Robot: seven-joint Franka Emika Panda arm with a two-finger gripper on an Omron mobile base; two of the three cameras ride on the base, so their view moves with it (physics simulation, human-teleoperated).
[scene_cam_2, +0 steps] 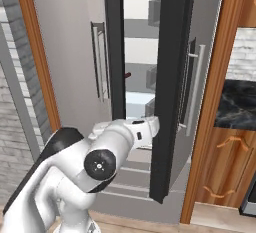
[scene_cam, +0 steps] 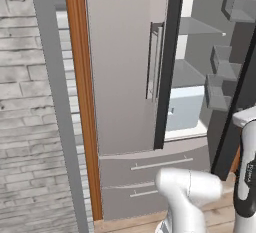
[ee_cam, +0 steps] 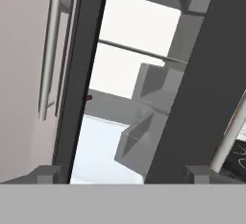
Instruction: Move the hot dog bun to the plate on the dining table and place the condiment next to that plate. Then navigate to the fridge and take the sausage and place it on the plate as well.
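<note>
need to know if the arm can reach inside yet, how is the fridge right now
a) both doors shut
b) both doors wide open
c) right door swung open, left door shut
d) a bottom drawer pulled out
c: the fridge has its left door flat and shut, while the right door stands swung out, showing the lit shelves and door bins through the gap; the bottom drawers sit flush.

Grey-white brick wall (scene_cam: 25, 102) on the left, with an orange wood trim strip (scene_cam: 82, 97) running up beside it. Light wooden plank floor (scene_cam: 220, 217) below, and over on the right there's a wood cabinet (scene_cam_2: 225, 167) topped with a black marble counter (scene_cam_2: 237, 104).
</note>
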